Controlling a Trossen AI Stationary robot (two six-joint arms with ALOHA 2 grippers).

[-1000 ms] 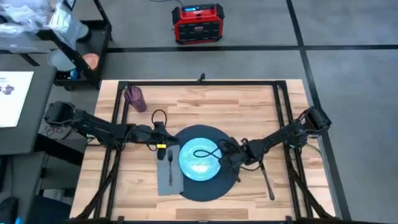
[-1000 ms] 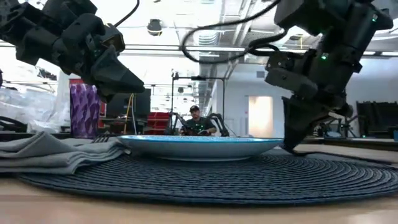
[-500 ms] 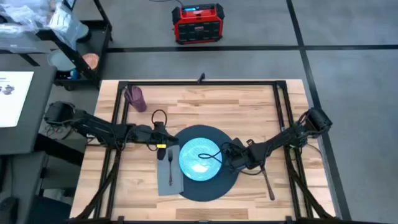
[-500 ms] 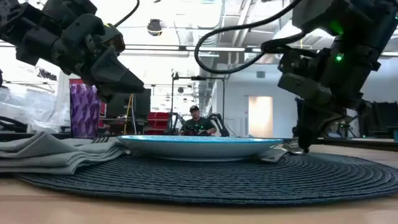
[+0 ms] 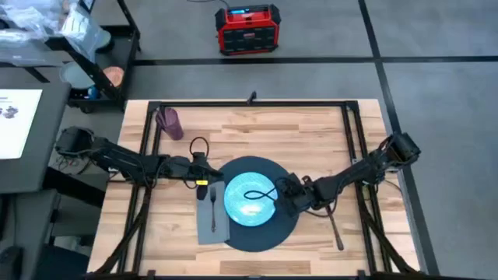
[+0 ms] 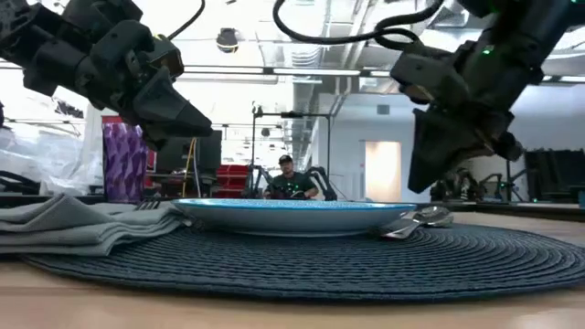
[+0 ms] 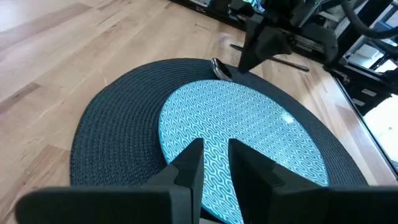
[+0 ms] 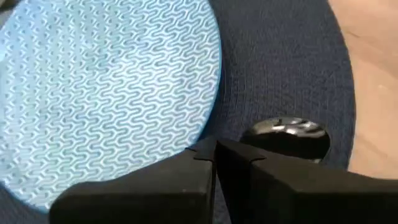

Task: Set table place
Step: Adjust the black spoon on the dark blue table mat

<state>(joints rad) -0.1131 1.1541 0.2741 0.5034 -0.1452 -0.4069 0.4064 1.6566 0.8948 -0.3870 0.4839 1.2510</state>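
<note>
Upper left of high view: purple cup [image 5: 170,122] on table [image 5: 303,132], well apart from the setting. Left of centre: left gripper [image 5: 207,180] hovering over napkin's upper end, fingers [image 7: 189,167] nearly together with a narrow gap, nothing held. Below it: grey napkin [image 5: 211,216] with fork [image 5: 212,204] on top, lapped over left edge of mat [image 5: 257,234]. Centre, lower half: mat flat on table, blue plate [image 5: 250,202] on it. Just right of plate: spoon [image 6: 419,218] on mat, bowl near plate rim. Right gripper [image 5: 289,204] directly above spoon, raised clear in low view; fingers [image 8: 186,163] pressed together, empty. Right of mat: knife [image 5: 334,226] on bare wood. Mat judged light, limp, woven and grippy; already loaded, so best not shifted; if needed, pinch a bare edge and slide, not lift. Spoon judged stiff, thin, slick; take at handle, low to surface.
</note>
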